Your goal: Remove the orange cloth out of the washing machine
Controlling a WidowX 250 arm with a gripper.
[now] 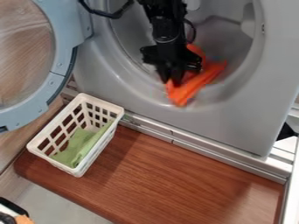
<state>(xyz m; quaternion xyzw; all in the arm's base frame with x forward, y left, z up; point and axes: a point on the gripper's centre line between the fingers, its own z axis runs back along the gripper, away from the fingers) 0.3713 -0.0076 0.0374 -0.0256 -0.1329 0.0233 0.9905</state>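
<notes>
One bright orange fabric cloth hangs from the black two-finger pincer, which is closed on it at the lower lip of the grey washing machine's round opening. The round blue-grey door stands swung open, and a white plastic lattice basket on the brown wooden surface holds a green cloth.

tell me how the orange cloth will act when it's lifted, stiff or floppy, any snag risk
The orange cloth looks floppy, as it bends in loose folds around the claw. It is probably light, looking like thin fabric. Its spread-out part could drag on the washer's rim.
</notes>
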